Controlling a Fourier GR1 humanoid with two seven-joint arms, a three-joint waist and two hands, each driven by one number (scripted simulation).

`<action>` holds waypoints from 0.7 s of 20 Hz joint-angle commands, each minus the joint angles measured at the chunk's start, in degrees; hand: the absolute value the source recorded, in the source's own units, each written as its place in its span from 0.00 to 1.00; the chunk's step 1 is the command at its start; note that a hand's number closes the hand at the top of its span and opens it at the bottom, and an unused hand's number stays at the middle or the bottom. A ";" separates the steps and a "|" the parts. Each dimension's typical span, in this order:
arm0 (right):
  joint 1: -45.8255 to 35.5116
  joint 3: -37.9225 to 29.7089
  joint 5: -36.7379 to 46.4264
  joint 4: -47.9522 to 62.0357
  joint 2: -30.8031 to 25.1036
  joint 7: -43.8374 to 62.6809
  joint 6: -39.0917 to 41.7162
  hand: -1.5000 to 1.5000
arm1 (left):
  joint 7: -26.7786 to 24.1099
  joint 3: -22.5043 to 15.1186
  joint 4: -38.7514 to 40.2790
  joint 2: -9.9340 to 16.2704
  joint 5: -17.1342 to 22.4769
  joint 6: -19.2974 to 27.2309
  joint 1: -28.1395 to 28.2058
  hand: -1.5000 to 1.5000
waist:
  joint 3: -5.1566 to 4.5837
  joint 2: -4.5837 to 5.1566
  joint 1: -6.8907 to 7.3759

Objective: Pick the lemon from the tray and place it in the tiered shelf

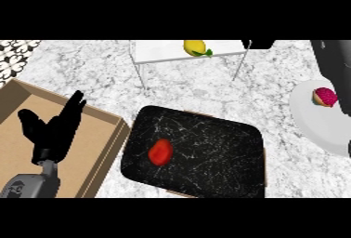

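The yellow lemon [195,47], with a small green leaf, lies on the white top of the tiered shelf [165,53] at the far middle of the counter. The black marbled tray [205,144] sits in the centre and holds a red fruit [160,152]. My right forearm [334,65] rises along the right edge, and only a small black part of the right hand [257,44] shows at the shelf's right corner, apart from the lemon. My left hand [53,128] is open, fingers up, at the lower left.
A cardboard box [103,139] lies at the left, under my left hand and touching the tray's left side. A white plate [319,125] at the right carries a pink and yellow fruit [325,97]. The shelf's thin legs stand on the marble.
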 commanded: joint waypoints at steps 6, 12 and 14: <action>4.64 -6.32 -4.52 -0.51 -10.12 -1.12 -0.37 0.00 | 2.22 0.21 5.25 0.54 0.63 -1.94 4.57 0.50 | -0.72 0.30 -0.89; 7.17 -7.42 -7.34 -1.19 -15.92 -1.04 10.93 0.00 | 3.08 -0.79 2.90 -0.76 -0.22 -0.71 5.95 0.50 | -0.68 -0.24 -1.56; 8.64 -9.21 -9.15 -1.25 -18.49 -2.43 13.35 0.00 | 3.81 0.61 4.78 -1.02 1.33 -1.16 3.30 0.50 | -0.69 0.03 -1.86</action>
